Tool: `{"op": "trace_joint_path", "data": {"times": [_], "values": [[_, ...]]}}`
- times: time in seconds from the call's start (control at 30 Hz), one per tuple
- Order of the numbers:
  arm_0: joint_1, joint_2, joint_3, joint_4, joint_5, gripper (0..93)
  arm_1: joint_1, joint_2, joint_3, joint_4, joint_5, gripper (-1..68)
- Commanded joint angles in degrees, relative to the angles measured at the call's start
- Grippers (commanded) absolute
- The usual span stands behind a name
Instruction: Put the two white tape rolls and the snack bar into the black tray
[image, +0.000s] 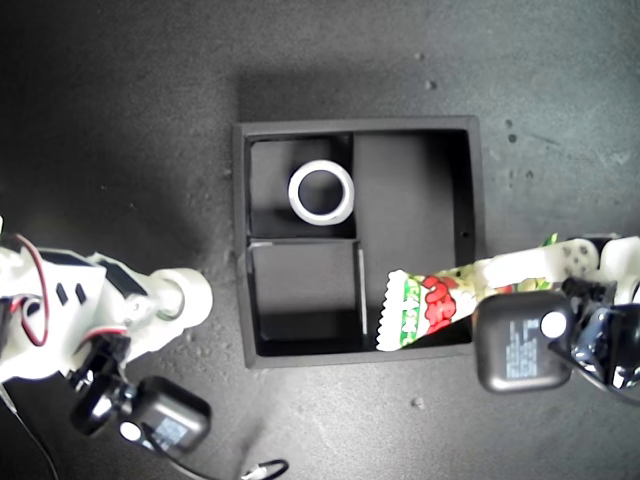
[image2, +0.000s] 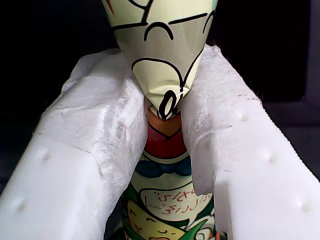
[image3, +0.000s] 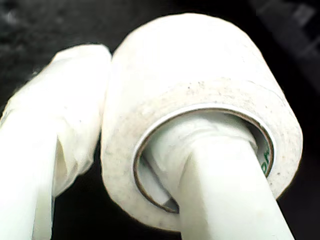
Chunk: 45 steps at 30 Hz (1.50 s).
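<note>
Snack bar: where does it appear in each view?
Exterior view: the snack bar slants over the black tray, near the tray's lower corner at the exterior view's right.
First wrist view: snack bar pinched between the jaws of my first gripper.
Second wrist view: absent.
Shared landmark: its printed wrapper.

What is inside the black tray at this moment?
One white tape roll lies in a small compartment of the black tray. The other small compartment looks empty. The snack bar, held by my first pincer, reaches over the long compartment; the floor beneath it is hidden.
</note>
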<state>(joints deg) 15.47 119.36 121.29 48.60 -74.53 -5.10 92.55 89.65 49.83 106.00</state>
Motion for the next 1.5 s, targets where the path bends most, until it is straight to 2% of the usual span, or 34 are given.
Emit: {"op": "trace_joint_path", "data": {"times": [0.0,0.13,0.27,0.33,0.43,0.6,0.83,1.03,1.23,1.37,1.47], "values": [[-1.67,2.11,-8.70,2.02,4.39,0.0,1.85,2.11,3.43,-7.21,7.65,-0.6],[-3.08,-0.97,-15.21,5.10,7.38,0.0,3.25,1.93,3.25,-8.88,12.66,-0.7],[-3.16,-3.08,-17.05,4.92,8.96,0.0,5.36,1.32,-1.14,-4.22,13.62,-0.7],[-2.64,-3.96,-17.31,4.75,9.58,0.0,7.03,0.88,-4.92,-1.05,4.31,-0.7],[-2.11,-5.27,-16.96,2.11,10.20,0.0,9.14,0.88,-8.96,1.14,-20.21,-0.7],[-1.93,-10.28,-17.31,-4.31,10.72,0.0,8.88,0.09,-13.89,-1.67,-57.13,-0.6],[-3.08,-20.04,-22.94,-7.65,10.46,0.0,4.66,-1.14,-8.26,-8.00,-89.12,-0.5],[-3.43,-26.98,-23.73,-11.07,8.70,0.0,2.55,-1.14,-2.29,-12.30,-95.98,-0.4],[-3.08,-29.88,-25.93,-11.51,8.00,0.2,1.76,-1.14,-1.67,-12.30,-96.24,-0.4],[-0.79,-31.38,-30.85,-8.26,8.17,10.5,2.55,-1.14,-0.97,-11.43,-95.71,-0.4],[0.09,-32.52,-34.01,-4.75,8.09,12.9,3.25,-1.14,-0.18,-11.34,-95.71,-0.4]]}}
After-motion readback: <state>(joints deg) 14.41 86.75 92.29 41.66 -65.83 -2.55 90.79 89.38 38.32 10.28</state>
